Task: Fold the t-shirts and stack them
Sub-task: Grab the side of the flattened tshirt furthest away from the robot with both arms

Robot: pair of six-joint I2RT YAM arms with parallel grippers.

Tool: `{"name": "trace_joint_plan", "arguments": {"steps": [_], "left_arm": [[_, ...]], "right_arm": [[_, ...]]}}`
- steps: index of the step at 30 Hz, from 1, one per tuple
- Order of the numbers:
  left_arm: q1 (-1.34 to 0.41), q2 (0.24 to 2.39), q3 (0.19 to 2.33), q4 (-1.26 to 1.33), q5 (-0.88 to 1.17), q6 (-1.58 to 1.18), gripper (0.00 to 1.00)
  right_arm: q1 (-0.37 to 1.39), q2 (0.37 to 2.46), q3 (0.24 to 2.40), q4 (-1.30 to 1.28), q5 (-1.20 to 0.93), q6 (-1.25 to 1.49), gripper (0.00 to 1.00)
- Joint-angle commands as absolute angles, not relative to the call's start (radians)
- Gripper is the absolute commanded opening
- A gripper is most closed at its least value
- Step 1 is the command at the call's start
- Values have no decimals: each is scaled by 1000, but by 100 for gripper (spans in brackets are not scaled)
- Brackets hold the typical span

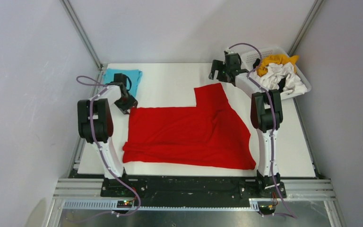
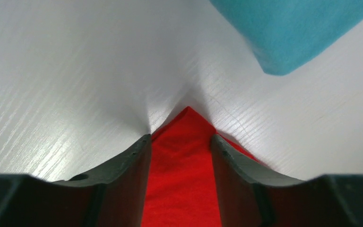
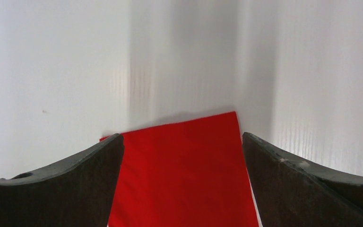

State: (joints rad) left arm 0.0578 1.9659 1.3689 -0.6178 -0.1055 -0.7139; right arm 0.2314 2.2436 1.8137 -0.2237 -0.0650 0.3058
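A large red t-shirt (image 1: pixel 189 132) lies spread on the white table (image 1: pixel 170 78), partly folded, with a flap reaching toward the back. My left gripper (image 1: pixel 128 108) is down at its back-left corner. In the left wrist view the red corner (image 2: pixel 182 165) lies between the two dark fingers (image 2: pixel 127 161), which stand partly apart around it (image 2: pixel 179 138). My right gripper (image 1: pixel 216 74) hovers open over the flap's far edge (image 3: pixel 184 175), jaws wide (image 3: pixel 182 137). A folded turquoise t-shirt (image 1: pixel 123 75) (image 2: pixel 288 33) rests at the back left.
A white lattice basket (image 1: pixel 302 87) at the back right holds an orange-yellow shirt (image 1: pixel 276 61) and white cloth (image 1: pixel 281 75). Grey walls and metal frame posts close in the table on three sides.
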Motion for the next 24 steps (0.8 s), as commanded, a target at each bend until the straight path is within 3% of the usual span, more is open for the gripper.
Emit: {"name": "trace_joint_plan", "arguments": {"steps": [1,5,8,9,21,24], "left_arm": [[30,1941,1361,-657,-151,-704,50],[27,1944,1366,-672,-159,-701,31],[24,1949,1376,-682,-147,-682,5],[25,1949,1377,-682,-141,-676,2],[8,1946,1388,-683,-115,-641,0],[9,1939,1388,-682,-121,-636,0]], "right_arm": [[228,2318,1943,-244,-32,305,99],[229,2419,2081,-308,-26,280,99],[233,2498,2263,-447,-51,240,99],[240,2531,2298,-484,-49,231,99],[328,2612,2415,-773,36,16,99],[335,2618,2401,-791,15,11,95]]}}
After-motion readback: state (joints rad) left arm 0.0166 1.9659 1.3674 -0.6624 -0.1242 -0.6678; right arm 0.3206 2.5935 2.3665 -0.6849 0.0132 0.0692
